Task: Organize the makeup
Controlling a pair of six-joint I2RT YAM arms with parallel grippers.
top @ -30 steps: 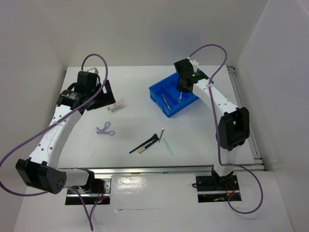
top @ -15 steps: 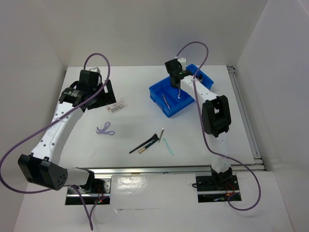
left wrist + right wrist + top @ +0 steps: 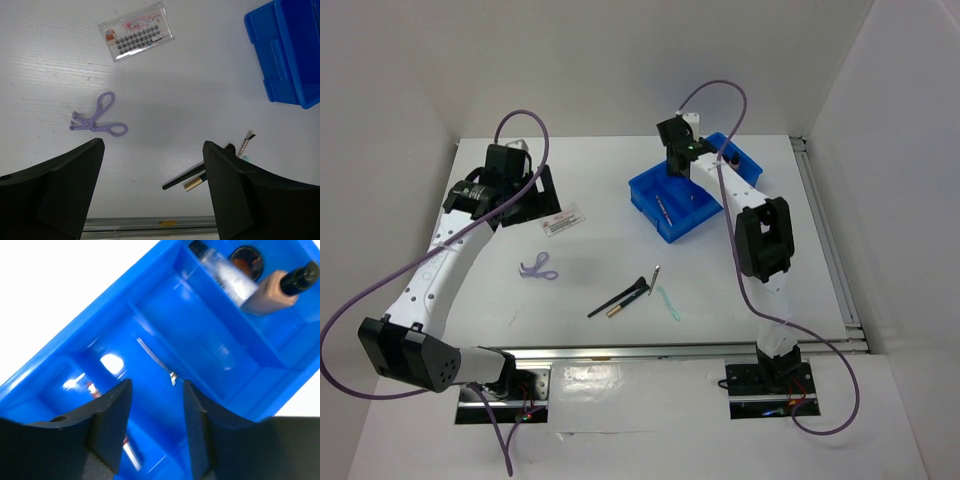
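Right gripper (image 3: 156, 385) shifted rearward over blue divided plastic tray (image 3: 100, 315), jaws parted, slim silver tool (image 3: 155, 360) dropped inside. Left gripper (image 3: 153, 145) open, empty. Lilac scissors (image 3: 89, 124) likely light, flat; pinch at pivot.

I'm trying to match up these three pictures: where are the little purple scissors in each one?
Top external: lilac scissors lie on the table, left of centre.
Left wrist: scissors left of centre, below the white card.
Right wrist: not in it.
Shared landmark: the blue tray, in all three.

Print on the card (image 3: 136, 31) is illegible.
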